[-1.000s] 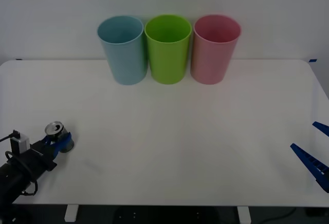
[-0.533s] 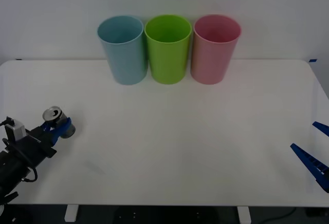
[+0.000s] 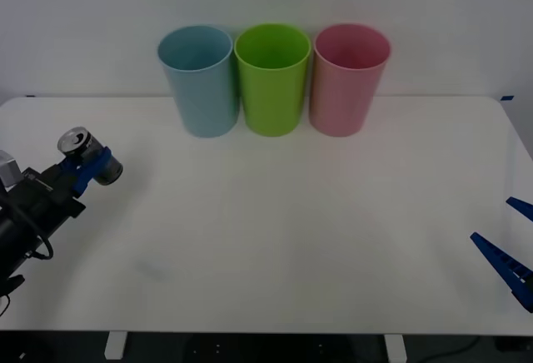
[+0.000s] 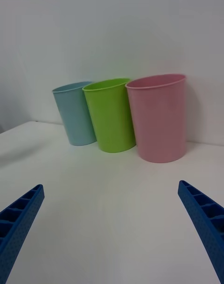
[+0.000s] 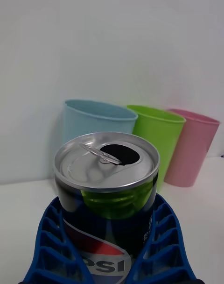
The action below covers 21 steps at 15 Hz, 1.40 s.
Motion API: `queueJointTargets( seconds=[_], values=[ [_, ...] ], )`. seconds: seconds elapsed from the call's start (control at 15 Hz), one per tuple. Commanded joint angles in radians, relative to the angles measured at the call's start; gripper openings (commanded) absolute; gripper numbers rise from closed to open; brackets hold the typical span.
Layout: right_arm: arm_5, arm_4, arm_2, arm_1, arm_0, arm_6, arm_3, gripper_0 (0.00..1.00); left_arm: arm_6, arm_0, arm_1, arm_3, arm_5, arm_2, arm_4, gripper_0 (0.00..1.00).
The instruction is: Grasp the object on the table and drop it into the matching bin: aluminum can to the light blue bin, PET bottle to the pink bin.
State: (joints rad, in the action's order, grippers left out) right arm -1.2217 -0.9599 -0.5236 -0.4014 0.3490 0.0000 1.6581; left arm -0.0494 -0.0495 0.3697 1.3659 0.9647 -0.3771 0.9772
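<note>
Left claw (image 3: 87, 166): blue ribbed fingers pinching the small dark grey aluminium can (image 3: 90, 159) with opened silver pull-tab end, holding it above the white worktop (image 3: 275, 230) near its left edge. Light blue plastic bin (image 3: 198, 80), lime green plastic bin (image 3: 271, 78), pink plastic bin (image 3: 348, 78): standing in a row at the rear. Right claw (image 3: 512, 242): resting spread at the right edge.

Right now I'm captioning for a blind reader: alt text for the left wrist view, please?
Blue ribbed left end effector grips an opened dark aluminum can, pull-tab end up. Behind stand light blue, lime green and pink plastic bins.
</note>
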Motion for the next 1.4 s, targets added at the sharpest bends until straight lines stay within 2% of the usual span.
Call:
queueJointTargets(
  seconds=[0.07,0.33,0.73,0.93,1.13,1.4],
  values=[
    [0.000,0.000,0.000,0.000,0.000,0.000,0.000,1.00,0.102,-0.001,0.000,0.107,-0.080,0.012,0.021,0.00],
    [0.000,0.000,0.000,0.000,0.000,0.000,0.000,1.00,0.183,-0.027,0.000,0.190,-0.181,0.034,0.043,0.00],
    [0.000,0.000,0.000,0.000,0.000,0.000,0.000,1.00,0.214,-0.142,0.000,0.197,-0.345,0.087,0.072,0.00],
    [0.000,0.000,0.000,0.000,0.000,0.000,0.000,1.00,0.226,-0.208,0.000,0.197,-0.432,0.141,0.123,0.00],
    [0.000,0.000,0.000,0.000,0.000,0.000,0.000,1.00,0.235,-0.274,0.000,0.186,-0.524,0.205,0.156,0.00],
    [0.000,0.000,0.000,0.000,0.000,0.000,0.000,1.00,0.224,-0.405,0.000,0.087,-0.597,0.254,0.190,0.00]
  ],
)
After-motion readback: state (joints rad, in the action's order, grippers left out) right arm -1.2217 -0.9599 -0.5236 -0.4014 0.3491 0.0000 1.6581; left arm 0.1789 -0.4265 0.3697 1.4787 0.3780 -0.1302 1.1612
